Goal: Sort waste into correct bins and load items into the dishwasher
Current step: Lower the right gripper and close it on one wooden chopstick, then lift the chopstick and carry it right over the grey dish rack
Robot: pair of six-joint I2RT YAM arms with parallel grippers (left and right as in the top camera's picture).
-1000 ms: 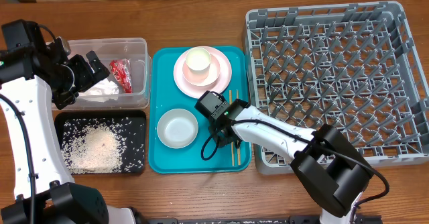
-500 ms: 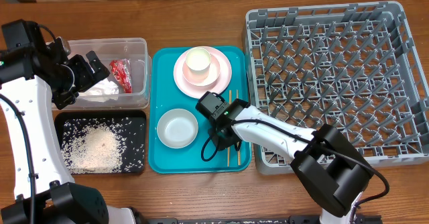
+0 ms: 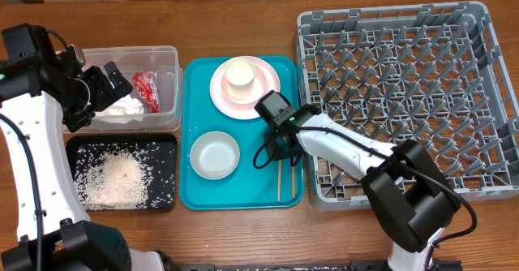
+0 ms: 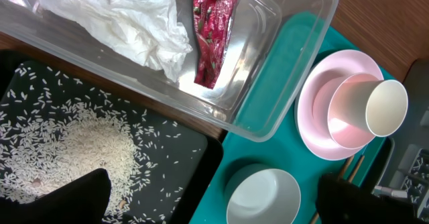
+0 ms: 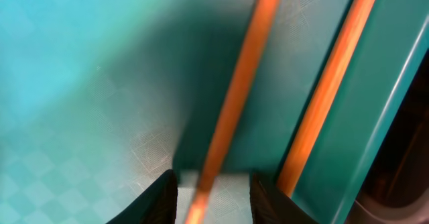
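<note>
Two wooden chopsticks [image 3: 280,179] lie on the right side of the teal tray [image 3: 195,196]. My right gripper [image 3: 280,148] is down over them. In the right wrist view its fingers [image 5: 159,198] straddle one chopstick [image 5: 242,76] with gaps either side; the other chopstick [image 5: 335,70] lies outside. My left gripper [image 3: 111,79] hangs open and empty above the clear tub [image 3: 176,75], which holds the red wrapper [image 4: 212,29] and white tissue [image 4: 127,19]. Rice [image 4: 87,150] covers the black tray [image 3: 167,142]. A cream cup [image 3: 241,74] stands on the pink plate [image 3: 268,92]. A grey-white bowl [image 3: 215,154] sits nearby.
The grey dish rack [image 3: 405,101] fills the right side of the table, its left wall right beside the chopsticks and my right arm. In the left wrist view the cup [image 4: 385,106] sits in a pinkish bowl [image 4: 342,113].
My right gripper has moved back and to the right along the chopsticks and its jaws have narrowed around one. The left arm has not moved.
</note>
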